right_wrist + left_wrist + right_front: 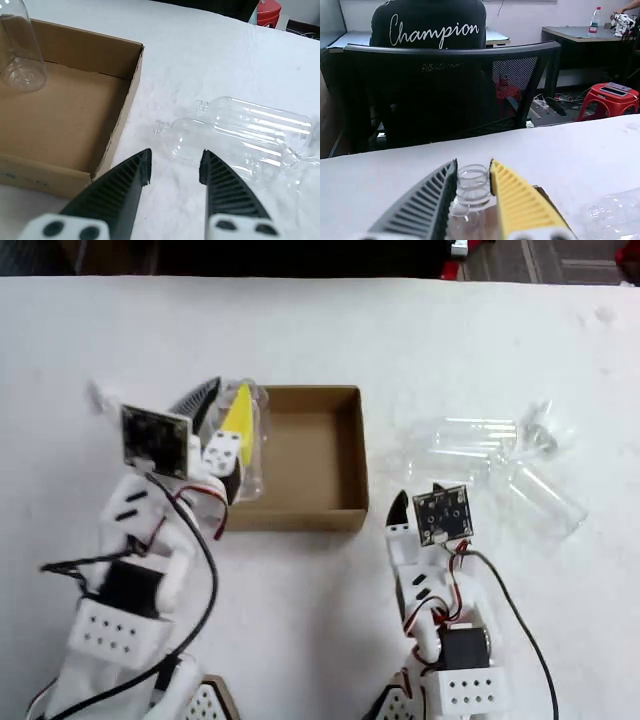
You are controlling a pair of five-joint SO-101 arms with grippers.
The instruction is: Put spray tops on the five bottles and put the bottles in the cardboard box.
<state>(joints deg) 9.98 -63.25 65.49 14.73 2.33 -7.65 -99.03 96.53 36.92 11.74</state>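
Right gripper (175,165): black fingers released and spread with nothing between them, low over the table (300,620), just beside the right wall of the cardboard box (127,115).

Left gripper (472,167): one grey and one yellow finger clenched on the threaded neck of a clear bottle (471,187). The neck is open and carries no spray top. In the high view the held bottle (252,440) sits at the box's left wall, and in the right wrist view its base hangs over the left part of the box interior.

Box: open top, brown floor bare. There is small dark print on the near outer wall, too small to read.

Loose bottles (240,130): a cluster of clear bottles lying on their sides on the table, right of the box and beyond the right gripper. Two necks are visible, both uncapped. The bottle bodies show no labels.
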